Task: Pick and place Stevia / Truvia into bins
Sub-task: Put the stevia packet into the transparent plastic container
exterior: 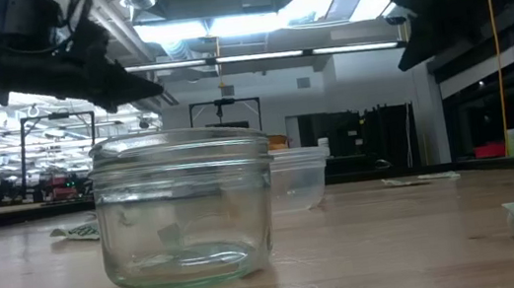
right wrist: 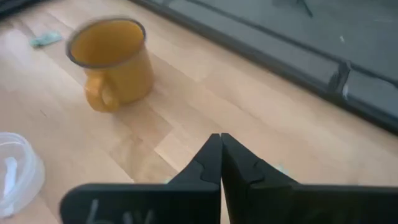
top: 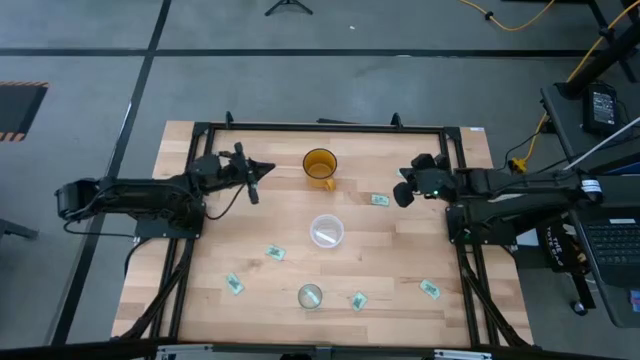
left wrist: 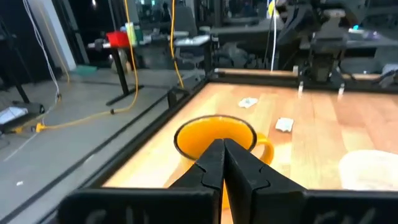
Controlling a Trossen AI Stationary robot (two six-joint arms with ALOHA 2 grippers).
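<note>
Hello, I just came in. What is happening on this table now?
Nothing is being handled yet. Both arms hover over the table's far side, the left pincer and right pincer shut and empty. Green sachets lie scattered on the wood. The wide bin waits mid-table, between the small jar and an orange mug.

The high view looks straight down on the whole table (top: 400, 250). The low view sits at table-top height, very close behind the small glass jar (exterior: 186, 208), facing level into the room. Each wrist view looks forward along its arm over its own hand, left hand (left wrist: 222, 163) and right hand (right wrist: 220, 160); both share the orange mug (left wrist: 214, 137) with the high view.
</note>
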